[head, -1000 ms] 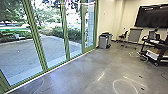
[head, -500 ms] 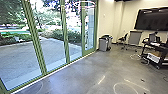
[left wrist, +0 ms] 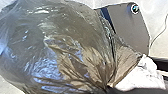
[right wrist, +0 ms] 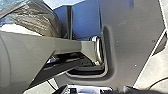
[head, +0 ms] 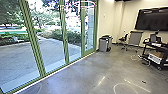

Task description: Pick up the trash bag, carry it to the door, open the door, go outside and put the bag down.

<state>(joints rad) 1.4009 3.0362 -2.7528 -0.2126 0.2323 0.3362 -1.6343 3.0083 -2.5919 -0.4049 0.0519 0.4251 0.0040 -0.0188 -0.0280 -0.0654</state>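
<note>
Only the head camera has shifted slightly past the glass panes (head: 53, 50). By the left claw (left wrist: 109, 89), the trash bag (left wrist: 62, 45) is bunched at its neck, likely to carry its bulk clear; its long axis runs from neck to swollen body. How open that claw or the right claw (right wrist: 127, 89) is, or its grip, I cannot tell.

The trash bag (left wrist: 62, 50) is brownish grey, the window frames (head: 33, 37) green, the wall (head: 107, 25) cream.
</note>
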